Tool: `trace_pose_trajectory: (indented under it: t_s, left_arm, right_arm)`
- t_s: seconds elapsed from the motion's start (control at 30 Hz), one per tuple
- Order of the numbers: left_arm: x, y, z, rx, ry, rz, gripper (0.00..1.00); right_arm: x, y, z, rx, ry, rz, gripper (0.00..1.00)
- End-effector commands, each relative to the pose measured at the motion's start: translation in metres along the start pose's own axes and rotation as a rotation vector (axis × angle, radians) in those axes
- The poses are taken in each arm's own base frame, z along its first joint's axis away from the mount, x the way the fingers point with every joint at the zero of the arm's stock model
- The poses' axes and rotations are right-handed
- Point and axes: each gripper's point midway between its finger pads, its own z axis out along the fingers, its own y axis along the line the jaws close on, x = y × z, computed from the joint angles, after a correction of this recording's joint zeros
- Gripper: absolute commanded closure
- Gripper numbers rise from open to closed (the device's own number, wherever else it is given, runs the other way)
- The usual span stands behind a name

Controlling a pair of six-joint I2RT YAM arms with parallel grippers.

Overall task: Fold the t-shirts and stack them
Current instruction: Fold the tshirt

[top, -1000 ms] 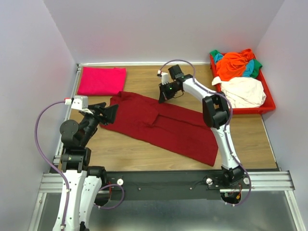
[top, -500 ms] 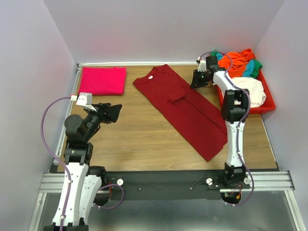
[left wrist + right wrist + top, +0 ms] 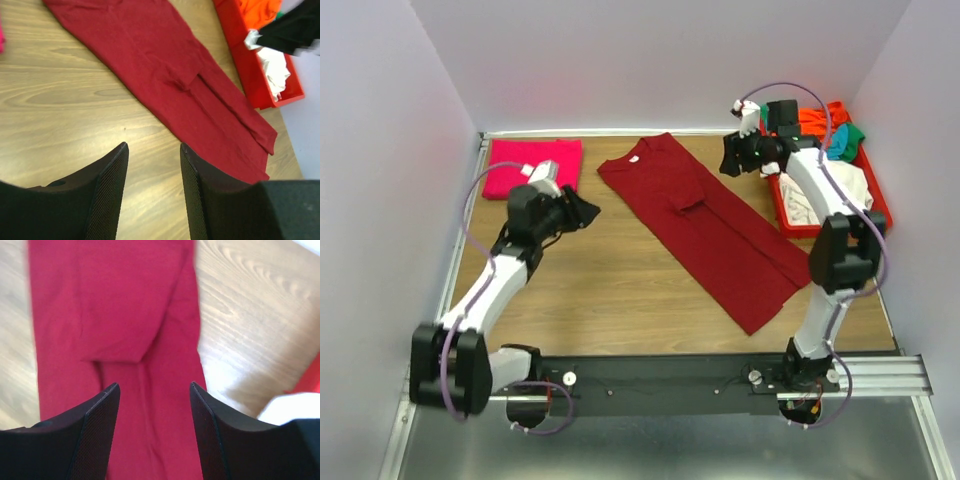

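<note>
Maroon t-shirt [image 3: 705, 225] spread flat on the bench [image 3: 610, 290], slanting from the middle of the far edge down toward the near right corner, collar at the far end, one sleeve folded in over the chest; touched by neither hand. Pink t-shirt [image 3: 525, 165] folded square in the far left corner, apart from the maroon one. Along the right edge, a red tray [image 3: 875, 222] heaped with more shirts: orange [image 3: 817, 120], cream [image 3: 845, 185], a bit of green [image 3: 853, 131] and teal [image 3: 837, 146]. Left hand [image 3: 582, 212] held clear above bare wood between the pink fold and the maroon collar end, fingers apart, gripping nothing. Right hand [image 3: 730, 155] up near the far edge, between the maroon shirt's side and the tray's far left corner, fingers likewise apart and empty. Right arm [image 3: 820, 190] reaching across the tray, hiding part of the cream shirt, with a purple cable [image 3: 790, 88] looped above it. From the left wrist: most of the shirt's length, the sleeve flap, a lengthwise fold running to the hem, the tray's long wall beyond. From the right wrist, blurred: maroon cloth between the fingers, bare wood to the right, slivers of tray and cream cloth at the frame's edge. Only from above: the pink fold entire.
</note>
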Motion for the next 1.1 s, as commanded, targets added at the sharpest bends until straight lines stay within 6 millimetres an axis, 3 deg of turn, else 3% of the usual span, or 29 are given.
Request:
trace_pose_trajectory:
  t_s: [0.0,0.03,0.07,0.1,0.13,0.17,0.23,0.33,0.63,0.7,0.87,1.07]
  left_arm:
    - [-0.027,-0.016,0.042,-0.006,-0.039,0.037,0.48]
    - [-0.023,-0.013,0.05,-0.022,-0.025,0.038,0.48]
    - [-0.012,-0.006,0.064,-0.05,0.007,0.03,0.48]
    - [-0.019,-0.003,0.072,-0.079,-0.013,0.029,0.48]
    - [-0.011,0.008,0.083,-0.111,0.009,0.02,0.49]
    - [-0.016,0.009,0.09,-0.133,-0.009,0.024,0.49]
    - [-0.005,0.027,0.106,-0.183,0.02,0.003,0.49]
    - [0.005,0.042,0.129,-0.214,0.058,-0.028,0.56]
    - [0.028,0.066,0.184,-0.256,0.142,-0.054,0.59]
    - [0.023,0.066,0.192,-0.257,0.137,-0.041,0.59]
    - [0.04,0.085,0.206,-0.301,0.205,-0.033,0.59]
    - [0.044,0.094,0.216,-0.327,0.231,-0.018,0.59]
  right_arm:
    - [0.025,0.061,-0.038,-0.158,0.003,-0.248,0.35]
    - [0.039,0.086,-0.038,-0.192,0.031,-0.302,0.35]
    - [0.04,0.099,-0.055,-0.166,0.026,-0.365,0.35]
    - [0.08,0.113,-0.051,-0.192,0.107,-0.407,0.35]
    - [0.095,0.141,-0.049,-0.225,0.139,-0.47,0.35]
    - [0.121,0.15,-0.057,-0.208,0.19,-0.502,0.35]
    - [0.145,0.177,-0.058,-0.212,0.244,-0.569,0.35]
    - [0.175,0.196,-0.061,-0.204,0.311,-0.6,0.35]
    - [0.229,0.213,-0.043,-0.173,0.484,-0.668,0.38]
    - [0.234,0.215,-0.039,-0.166,0.504,-0.653,0.42]
    - [0.24,0.21,-0.029,-0.124,0.532,-0.654,0.43]
    - [0.245,0.195,-0.022,-0.043,0.571,-0.666,0.51]
